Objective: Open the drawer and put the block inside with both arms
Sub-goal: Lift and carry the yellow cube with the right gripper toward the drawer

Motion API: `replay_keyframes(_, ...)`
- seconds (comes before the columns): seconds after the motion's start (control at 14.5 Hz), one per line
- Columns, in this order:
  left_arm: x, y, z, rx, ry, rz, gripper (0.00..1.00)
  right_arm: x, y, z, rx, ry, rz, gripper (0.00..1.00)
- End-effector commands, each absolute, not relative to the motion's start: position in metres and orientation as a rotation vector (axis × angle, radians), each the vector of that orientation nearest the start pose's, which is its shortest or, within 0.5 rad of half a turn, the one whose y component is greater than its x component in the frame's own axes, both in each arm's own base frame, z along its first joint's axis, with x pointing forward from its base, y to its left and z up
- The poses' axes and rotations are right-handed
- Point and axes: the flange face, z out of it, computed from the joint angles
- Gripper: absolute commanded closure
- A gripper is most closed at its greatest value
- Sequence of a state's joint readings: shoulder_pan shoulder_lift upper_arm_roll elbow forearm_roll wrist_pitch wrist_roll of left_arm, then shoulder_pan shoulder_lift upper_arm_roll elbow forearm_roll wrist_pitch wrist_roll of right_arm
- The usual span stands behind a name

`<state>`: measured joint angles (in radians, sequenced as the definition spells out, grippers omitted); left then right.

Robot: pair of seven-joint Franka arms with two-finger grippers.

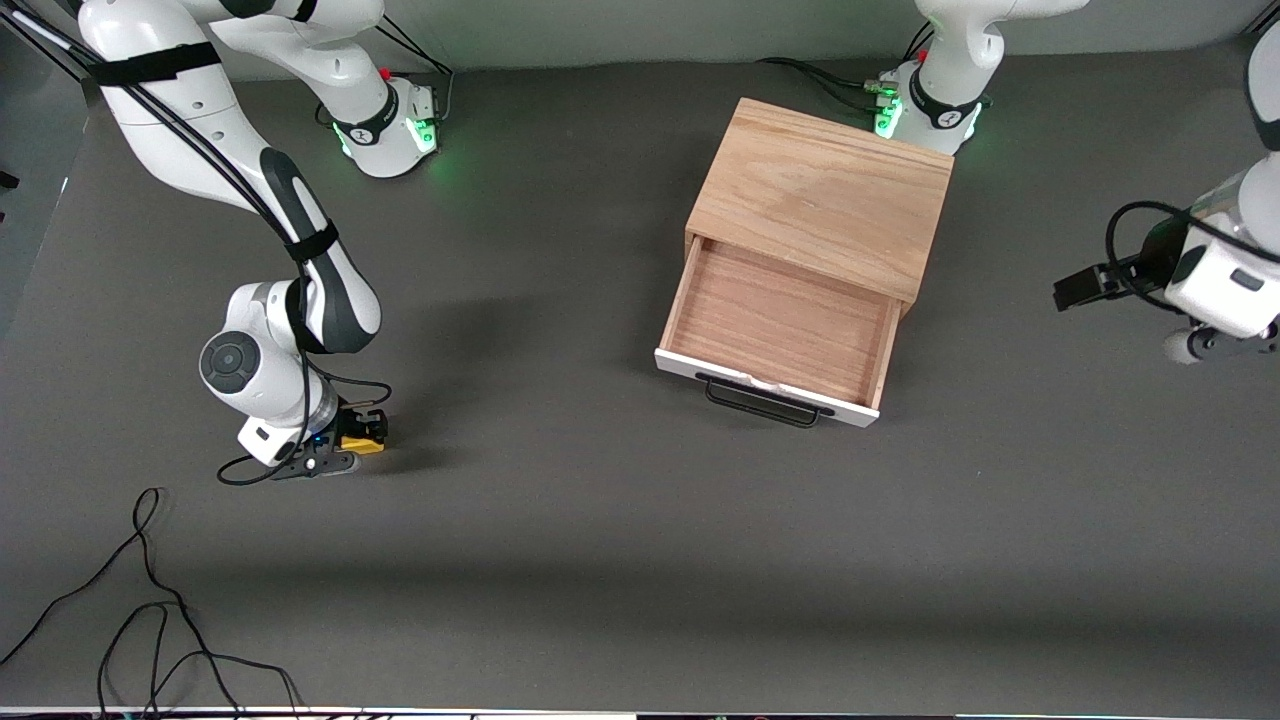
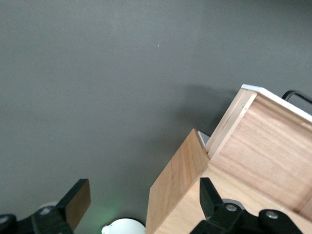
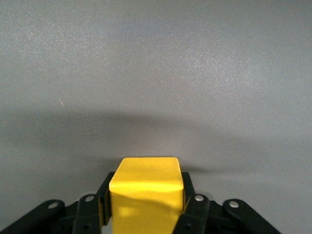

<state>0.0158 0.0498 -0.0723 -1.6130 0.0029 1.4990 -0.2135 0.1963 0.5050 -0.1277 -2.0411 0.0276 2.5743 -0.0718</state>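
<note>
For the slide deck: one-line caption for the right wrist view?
Right gripper closed on the yellow block, above the bare grey table.

The drawer (image 1: 778, 325), a shallow light-wood tray with a white front and black wire handle, stands pulled out of its oak cabinet (image 1: 822, 195) and bare inside, while the small yellow block (image 1: 362, 438) sits clamped low near the worktop's right-arm end.

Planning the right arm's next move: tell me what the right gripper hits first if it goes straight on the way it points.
Probably the table: the right gripper, shut on the block, points down at bare surface.
</note>
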Motion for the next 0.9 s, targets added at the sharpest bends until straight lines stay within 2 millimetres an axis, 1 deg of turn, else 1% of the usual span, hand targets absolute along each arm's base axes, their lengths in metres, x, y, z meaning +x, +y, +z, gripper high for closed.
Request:
replay_keyframes(0.0, 0.543, -0.033, 0.574, -3.119, -0.041, 0.241, 0.0, 0.608, 0.059, 0.22, -3.178, -0.224, -0.038, 0.93)
replay_keyframes(0.07, 0.542, -0.029, 0.576, -3.122, -0.019, 0.237, 0.0, 0.61, 0.07, 0.231, -3.178, -0.206, 0.009, 0.93)
replay_keyframes(0.28, 0.539, -0.034, 0.575, -3.108, 0.019, 0.249, 0.0, 0.632, 0.118, 0.297, -3.18, -0.106, 0.107, 0.93)
replay_keyframes(0.41, 0.541, -0.035, 0.576, -3.11, 0.124, 0.236, 0.0, 0.646, 0.158, 0.355, -3.138, -0.025, 0.171, 0.93)
replay_keyframes(0.48, 0.542, -0.033, 0.58, -3.111, 0.234, 0.214, 0.0, 0.65, 0.173, 0.383, -3.124, 0.015, 0.201, 0.93)
replay_keyframes(0.55, 0.543, -0.029, 0.58, -3.109, 0.308, 0.205, 0.0, 0.651, 0.183, 0.409, -3.115, 0.07, 0.22, 0.93)
replay_keyframes(0.62, 0.544, -0.027, 0.581, -3.112, 0.307, 0.203, 0.0, 0.651, 0.193, 0.432, -3.102, 0.112, 0.232, 0.93)
replay_keyframes(0.69, 0.543, -0.027, 0.58, -3.113, 0.288, 0.207, 0.0, 0.648, 0.208, 0.453, -3.078, 0.131, 0.241, 0.93)
replay_keyframes(0.83, 0.544, -0.03, 0.58, -3.119, 0.064, 0.201, 0.0, 0.641, 0.232, 0.498, -3.014, 0.218, 0.241, 0.93)
